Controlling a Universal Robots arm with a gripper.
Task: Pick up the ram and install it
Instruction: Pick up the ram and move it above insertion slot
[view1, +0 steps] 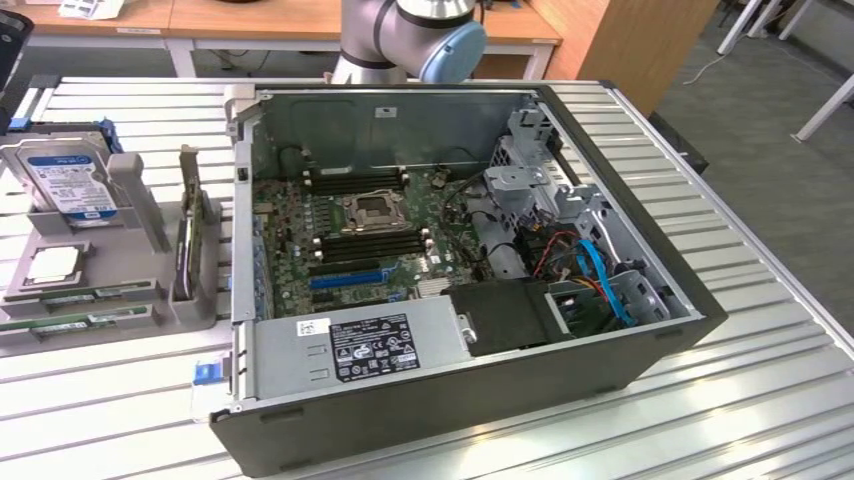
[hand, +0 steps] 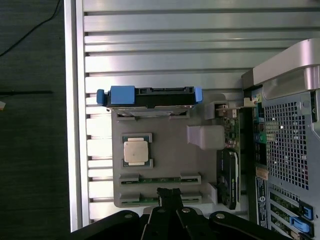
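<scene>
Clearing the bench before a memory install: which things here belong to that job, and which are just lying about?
Job: two thin green ram sticks in the grey tray; black gripper, shut, by them; long black memory slots on the green motherboard.
Lying about: blue-framed hard drive; square silver processor chip; upright black expansion card.

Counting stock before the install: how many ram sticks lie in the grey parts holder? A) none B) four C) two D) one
C: two ram sticks lie side by side in the grey holder, just past the processor chip.
</scene>
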